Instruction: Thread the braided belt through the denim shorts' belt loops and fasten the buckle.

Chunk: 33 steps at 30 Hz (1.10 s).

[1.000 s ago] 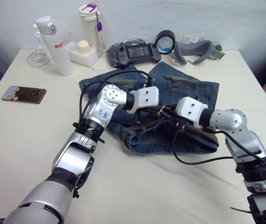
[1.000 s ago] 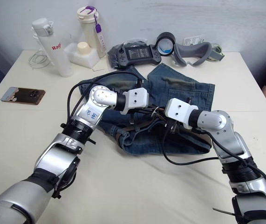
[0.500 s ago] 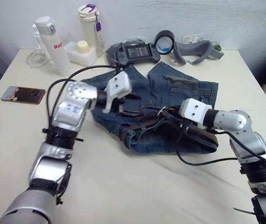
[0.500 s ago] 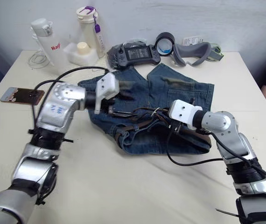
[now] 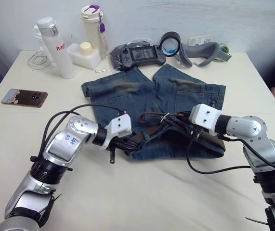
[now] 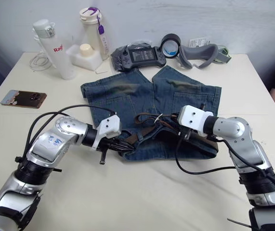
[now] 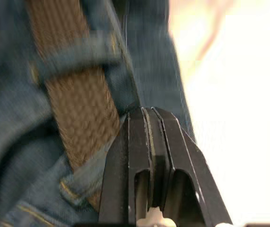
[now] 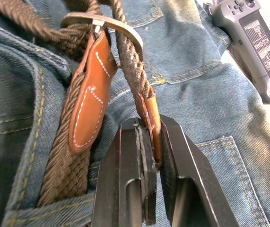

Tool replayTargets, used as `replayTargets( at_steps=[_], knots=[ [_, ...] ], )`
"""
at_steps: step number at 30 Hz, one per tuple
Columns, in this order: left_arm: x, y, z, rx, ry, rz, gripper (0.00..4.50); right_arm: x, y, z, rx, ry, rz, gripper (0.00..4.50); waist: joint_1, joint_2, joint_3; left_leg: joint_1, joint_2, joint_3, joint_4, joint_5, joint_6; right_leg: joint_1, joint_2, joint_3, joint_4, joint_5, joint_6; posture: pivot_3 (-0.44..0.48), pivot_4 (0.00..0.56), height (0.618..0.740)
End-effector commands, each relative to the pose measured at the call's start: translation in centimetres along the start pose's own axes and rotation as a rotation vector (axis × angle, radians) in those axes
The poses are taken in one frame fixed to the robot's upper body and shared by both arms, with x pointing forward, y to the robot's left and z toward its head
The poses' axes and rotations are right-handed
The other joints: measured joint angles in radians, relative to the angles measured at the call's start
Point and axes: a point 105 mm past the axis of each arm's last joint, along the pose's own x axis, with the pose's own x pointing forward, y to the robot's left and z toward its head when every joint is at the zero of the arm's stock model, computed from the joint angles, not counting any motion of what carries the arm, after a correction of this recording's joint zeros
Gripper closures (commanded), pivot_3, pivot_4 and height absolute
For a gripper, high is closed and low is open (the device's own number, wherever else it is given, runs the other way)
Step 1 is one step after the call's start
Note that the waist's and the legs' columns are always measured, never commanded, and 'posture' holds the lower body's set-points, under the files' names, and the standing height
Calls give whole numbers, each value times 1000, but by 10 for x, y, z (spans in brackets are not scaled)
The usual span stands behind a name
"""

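Pinching the shorts (image 5: 176,103) at the waistband, the left gripper (image 7: 146,120) is closed on denim; the right gripper (image 8: 149,137) clamps the belt (image 8: 125,61) tip past the buckle (image 8: 104,23). Tugging could unthread it.

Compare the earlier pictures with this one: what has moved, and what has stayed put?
The left gripper swung from mid-shorts up over the shorts' far part, then back to the near waistband edge. The right gripper stayed clamped on the belt's end. Shorts, bottles and phone stayed put.
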Motion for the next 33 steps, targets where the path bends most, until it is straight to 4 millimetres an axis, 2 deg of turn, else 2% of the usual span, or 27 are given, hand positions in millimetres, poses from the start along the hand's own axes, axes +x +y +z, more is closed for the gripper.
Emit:
replayTargets(
  at_steps=[1, 2, 5, 6, 9, 12, 19, 25, 29, 33],
  knots=[
    [-5, 4, 8, 18, -32, 47, 4446, -14, -8, 13, -44, -38, -34, 4500, 0, 0, 0, 0, 0, 0, 0, 0, 0, 0, 0, 1, 0, 0, 0, 0, 150, 740],
    [-5, 4, 10, 16, -43, 47, 4446, -14, -8, 13, -41, -38, -34, 4500, 0, 0, 0, 0, 0, 0, 0, 0, 0, 0, 0, 1, 0, 0, 0, 0, 150, 740],
    [-33, 7, 58, -119, -328, -31, 4446, -19, -5, 11, -25, -35, -30, 4500, 2, 0, 0, 0, 0, 0, 1, 0, 0, 0, 0, 1, 0, 0, 0, 0, 150, 740],
    [-41, 8, 67, -151, -388, -53, 4446, -19, -5, 11, -24, -34, -30, 4500, 2, 0, 0, -1, 0, 0, 2, 0, 0, 0, 0, 1, 0, 0, 0, 0, 150, 740],
    [-55, 16, 70, -207, -422, -29, 4446, -20, -2, 9, -17, -27, -27, 4500, -2, 0, 0, 0, 0, -1, 1, 0, 0, 0, 0, 1, 0, 0, 0, 0, 150, 740],
    [-47, 22, 57, -216, -360, 30, 4446, -20, -1, 8, -13, -23, -27, 4500, -2, 1, 0, 1, 0, 0, 0, 0, 0, 0, 0, 1, 1, 0, 0, 0, 150, 740],
    [-17, 9, 15, -217, -199, 14, 4446, -20, -1, 7, -18, -17, -25, 4500, 1, 1, 0, 0, 0, 0, 1, 0, 0, 0, 0, 3, 1, 0, 0, 0, 150, 740],
    [-8, 11, -12, -197, -82, 63, 4446, -20, 0, 7, -26, -14, -25, 4500, 1, 1, 0, 0, 0, 1, 0, 0, 0, 0, 0, 3, 0, 0, 0, 0, 150, 740],
    [-5, -3, -56, -202, 107, 48, 4446, -41, 3, -8, -231, 50, -2, 4500, 0, 1, -1, 1, 0, 1, 0, 0, 0, 0, 0, 4, 0, 0, 0, 0, 150, 740],
    [-16, -17, -76, -200, 199, 4, 4446, -75, -2, -35, -357, 124, -17, 4500, 0, 2, -1, 2, -1, 1, -1, 0, 0, 0, 0, 5, 0, 0, 0, 0, 150, 740]
  ],
)
